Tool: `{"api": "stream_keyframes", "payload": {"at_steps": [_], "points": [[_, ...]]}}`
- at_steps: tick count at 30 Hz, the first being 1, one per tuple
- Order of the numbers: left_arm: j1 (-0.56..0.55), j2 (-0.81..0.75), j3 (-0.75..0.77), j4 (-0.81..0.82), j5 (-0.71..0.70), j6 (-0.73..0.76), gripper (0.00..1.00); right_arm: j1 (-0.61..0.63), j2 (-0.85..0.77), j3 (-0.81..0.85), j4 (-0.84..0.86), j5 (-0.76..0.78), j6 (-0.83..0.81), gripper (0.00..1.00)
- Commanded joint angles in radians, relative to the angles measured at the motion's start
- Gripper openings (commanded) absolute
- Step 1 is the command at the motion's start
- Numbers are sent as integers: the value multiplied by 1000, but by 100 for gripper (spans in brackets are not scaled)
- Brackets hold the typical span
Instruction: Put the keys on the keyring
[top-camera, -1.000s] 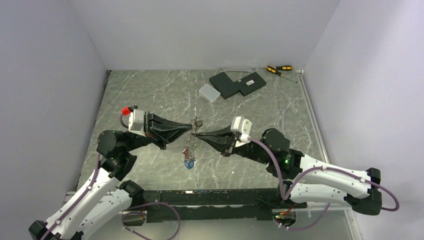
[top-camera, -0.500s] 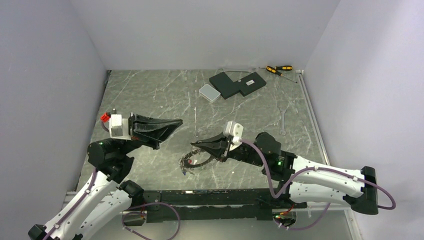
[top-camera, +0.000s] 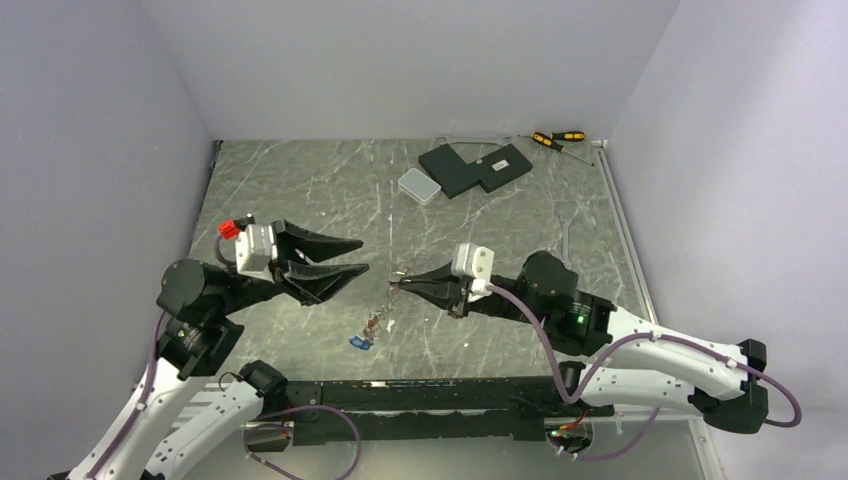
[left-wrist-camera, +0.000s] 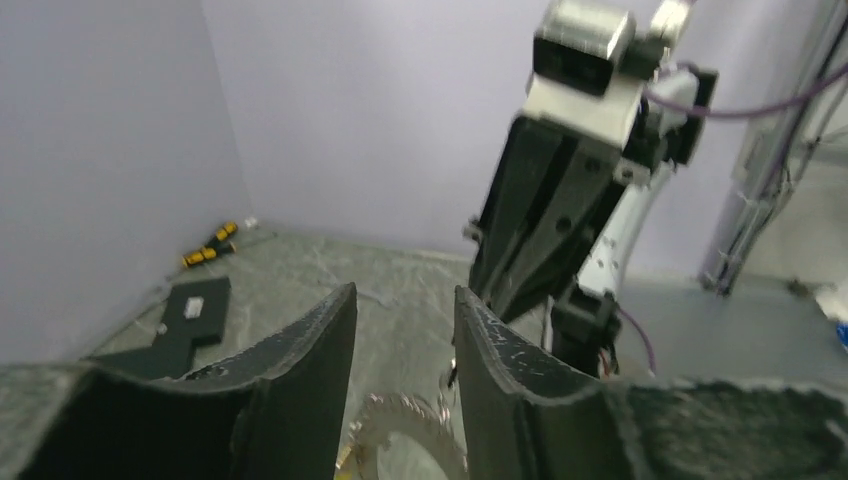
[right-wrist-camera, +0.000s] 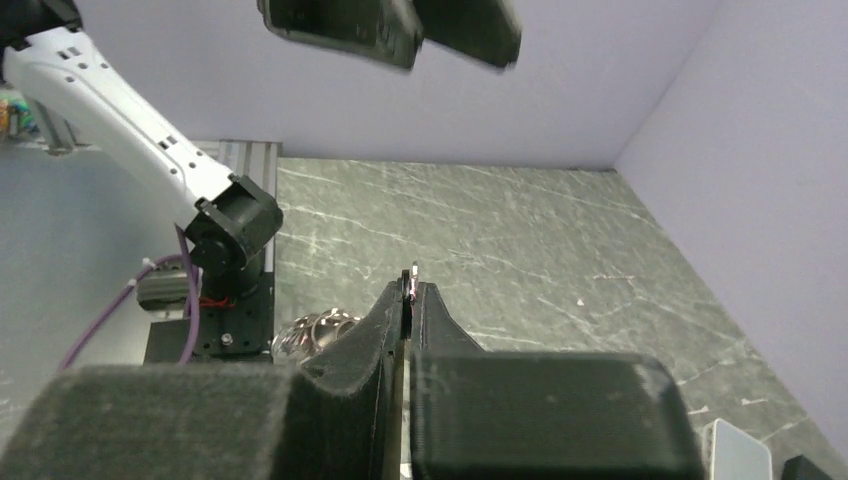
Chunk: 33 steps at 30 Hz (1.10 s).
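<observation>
Over the middle of the marbled table (top-camera: 300, 190): two grippers nearly tip to tip, with the ring and keys at the right one.
The left gripper (top-camera: 350, 257) holds nothing; its fingers are spread with a clear gap and point at the right gripper (top-camera: 397, 281). That one's fingers are pressed together on what looks like the thin rim of the keyring (right-wrist-camera: 312, 332). The keys (top-camera: 374, 324) dangle in a bunch below those tips, the blue-tagged key (top-camera: 358, 342) lowest, well above the tabletop.
</observation>
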<state>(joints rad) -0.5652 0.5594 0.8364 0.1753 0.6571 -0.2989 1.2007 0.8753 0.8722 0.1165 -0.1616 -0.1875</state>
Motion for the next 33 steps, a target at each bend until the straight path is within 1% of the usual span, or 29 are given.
{"api": "stream_keyframes", "payload": {"at_steps": [1,4,6,9,13,18,23,26,30,33], "points": [[2,55,109,-340,157,161,48,-9,-28,112,-74,-83,-89,0],[3,116,163,-446,261,211,49,-9,-28,141,-109,-98,-98,0],[2,138,172,-465,312,223,50,-9,-30,151,-112,-98,-97,0],[2,162,151,-416,360,188,49,-9,-32,165,-112,-86,-90,0],[2,189,126,-353,388,157,45,-9,-32,177,-136,-54,-84,0],[2,211,119,-343,384,160,50,-9,-28,189,-133,9,-77,0],[2,214,94,-339,347,160,53,-9,-11,202,-121,64,-74,0],[2,218,69,-312,314,154,52,-9,4,215,-121,78,-76,0],[3,235,32,-210,301,105,52,-9,16,223,-121,76,-78,0],[2,257,26,-155,294,94,50,-9,17,225,-121,70,-77,0]]}}
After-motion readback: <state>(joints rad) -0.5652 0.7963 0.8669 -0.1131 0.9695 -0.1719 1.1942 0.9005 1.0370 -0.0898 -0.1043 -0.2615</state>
